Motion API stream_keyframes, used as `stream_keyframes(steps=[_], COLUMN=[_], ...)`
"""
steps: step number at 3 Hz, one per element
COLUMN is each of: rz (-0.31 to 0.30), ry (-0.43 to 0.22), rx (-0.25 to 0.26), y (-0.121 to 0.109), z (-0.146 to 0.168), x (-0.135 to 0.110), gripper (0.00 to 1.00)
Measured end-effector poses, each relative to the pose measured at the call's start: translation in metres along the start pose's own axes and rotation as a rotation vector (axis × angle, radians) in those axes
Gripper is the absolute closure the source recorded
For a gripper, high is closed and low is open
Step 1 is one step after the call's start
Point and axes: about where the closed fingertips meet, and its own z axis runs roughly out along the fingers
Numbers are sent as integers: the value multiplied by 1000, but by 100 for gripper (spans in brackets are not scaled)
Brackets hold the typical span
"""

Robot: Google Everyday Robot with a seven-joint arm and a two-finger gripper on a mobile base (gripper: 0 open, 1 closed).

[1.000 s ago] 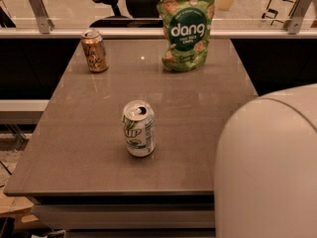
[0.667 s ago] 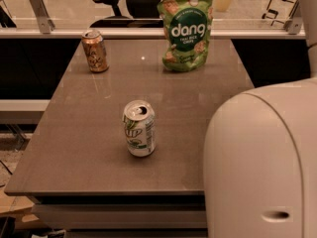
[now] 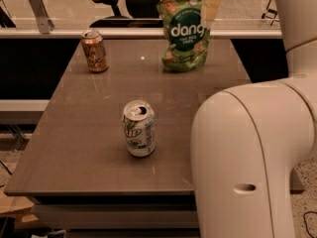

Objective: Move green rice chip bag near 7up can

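The green rice chip bag [image 3: 184, 33] stands upright at the far side of the table, right of centre. The 7up can [image 3: 138, 128], white and green with an opened silver top, stands near the middle of the table, well in front of the bag and to its left. My gripper [image 3: 212, 5] shows as a cream part at the top edge, right at the bag's upper right corner; most of it is cut off by the frame. Whether it touches the bag I cannot tell.
An orange-brown can [image 3: 94, 51] stands at the far left of the grey table [image 3: 89, 148]. My white arm [image 3: 247, 157] fills the right foreground and hides the table's right front part. A rail and an office chair [image 3: 119, 4] lie beyond the far edge.
My arm's white body has swung left and fills more of the right side. The gripper part at the top has come slightly closer to the bag. Bag and cans have not moved.
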Motion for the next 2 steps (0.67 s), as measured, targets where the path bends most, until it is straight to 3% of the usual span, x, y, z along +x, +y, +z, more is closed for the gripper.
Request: stream_keyframes(steps=[2], rz=[-13], ry=[-84], rx=[-75], y=[8], z=[40], x=[-15], gripper=[0])
